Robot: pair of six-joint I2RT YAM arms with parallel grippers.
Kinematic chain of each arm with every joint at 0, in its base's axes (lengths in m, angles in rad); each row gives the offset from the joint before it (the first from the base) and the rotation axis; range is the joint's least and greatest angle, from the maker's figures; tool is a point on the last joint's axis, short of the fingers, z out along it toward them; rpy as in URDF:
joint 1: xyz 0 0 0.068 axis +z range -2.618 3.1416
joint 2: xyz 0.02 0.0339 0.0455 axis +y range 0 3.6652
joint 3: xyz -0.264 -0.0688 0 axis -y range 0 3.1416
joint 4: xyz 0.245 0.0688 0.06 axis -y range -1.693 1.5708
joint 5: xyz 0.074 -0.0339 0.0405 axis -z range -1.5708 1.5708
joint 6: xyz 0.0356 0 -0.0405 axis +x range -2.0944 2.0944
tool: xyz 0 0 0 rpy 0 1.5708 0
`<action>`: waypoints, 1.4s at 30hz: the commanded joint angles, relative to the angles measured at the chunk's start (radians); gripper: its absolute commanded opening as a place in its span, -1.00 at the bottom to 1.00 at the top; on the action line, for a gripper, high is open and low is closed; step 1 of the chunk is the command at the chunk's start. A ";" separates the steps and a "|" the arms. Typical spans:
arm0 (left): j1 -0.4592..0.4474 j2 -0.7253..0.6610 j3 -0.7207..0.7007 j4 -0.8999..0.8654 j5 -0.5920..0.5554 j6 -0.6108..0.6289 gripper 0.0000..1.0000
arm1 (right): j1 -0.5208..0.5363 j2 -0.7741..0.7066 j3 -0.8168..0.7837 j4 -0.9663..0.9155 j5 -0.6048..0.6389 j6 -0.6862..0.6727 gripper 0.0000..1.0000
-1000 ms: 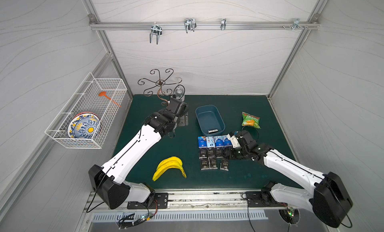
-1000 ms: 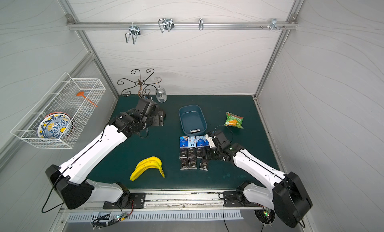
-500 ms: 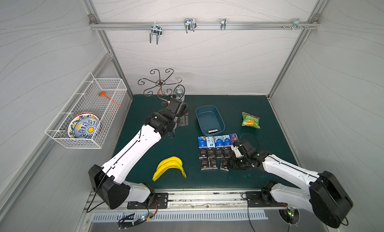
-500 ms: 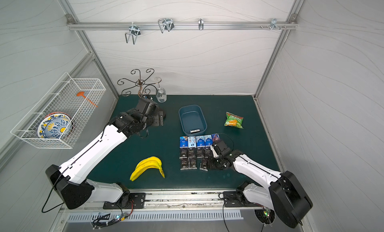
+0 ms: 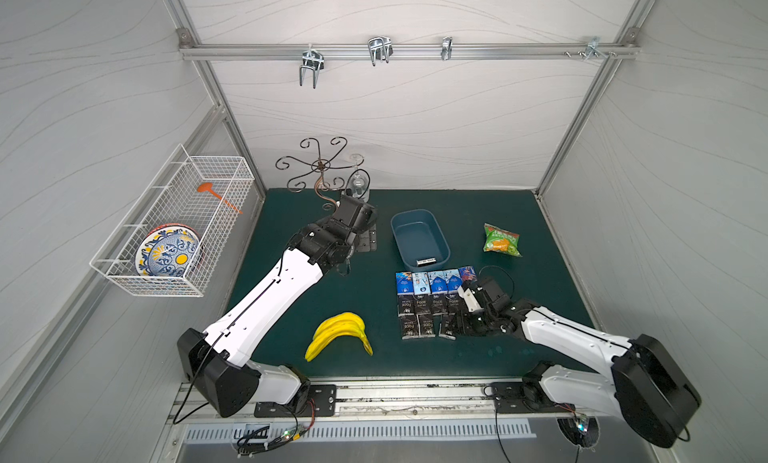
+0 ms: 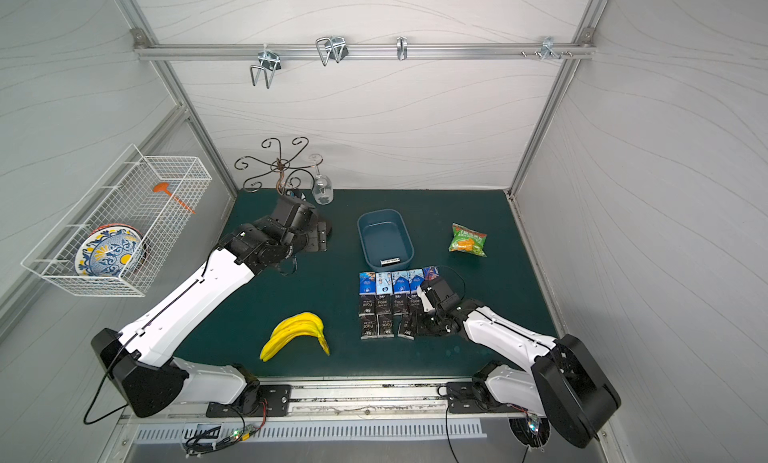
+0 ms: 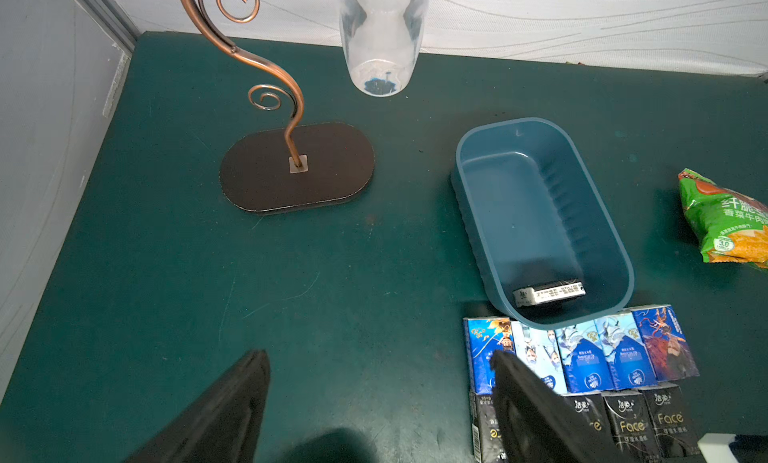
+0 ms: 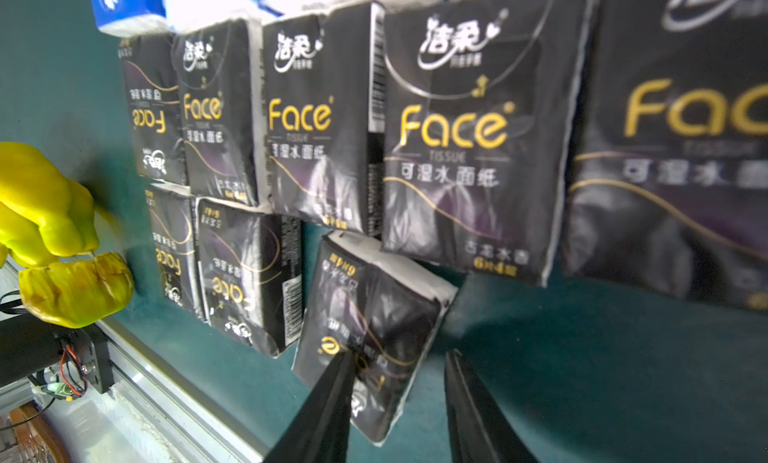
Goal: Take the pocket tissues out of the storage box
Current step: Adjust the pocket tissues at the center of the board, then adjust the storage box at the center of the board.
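The blue-grey storage box [image 5: 415, 236] [image 6: 384, 236] [image 7: 519, 199] holds one black pocket-tissue packet [image 5: 427, 260] [image 7: 548, 292] at its near end. The other pocket tissues [image 5: 430, 303] [image 6: 390, 305] lie in rows on the mat in front of it, blue ones then black "Face" ones [image 8: 453, 137]. My right gripper [image 5: 461, 328] [image 8: 400, 354] is low at the front row with its jaws open. A tilted black packet [image 8: 374, 311] lies partly between them, and one finger is clear of it. My left gripper [image 5: 368, 240] [image 7: 378, 353] hangs open and empty to the left of the box.
A bunch of bananas [image 5: 340, 334] lies front left of the packets. A green-orange snack bag [image 5: 501, 240] is right of the box. A scrolled metal stand [image 5: 320, 170] with a hanging glass [image 5: 358, 184] stands at the back left. A wire basket [image 5: 174, 220] hangs on the left wall.
My right gripper has moved from the end of the blue row toward the table's front, down to the front black row, and its jaws have narrowed a little. The left arm is still.
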 commanded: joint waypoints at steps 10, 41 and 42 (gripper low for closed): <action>0.002 0.002 0.021 0.036 -0.003 -0.007 0.75 | 0.040 0.022 0.010 0.004 -0.011 -0.054 -0.43; 0.002 -0.001 0.030 0.027 -0.006 -0.002 0.75 | 0.071 0.019 0.115 -0.050 0.058 -0.050 -0.15; 0.002 -0.001 0.032 0.027 -0.005 -0.003 0.75 | 0.070 0.013 0.116 -0.052 0.058 -0.050 -0.14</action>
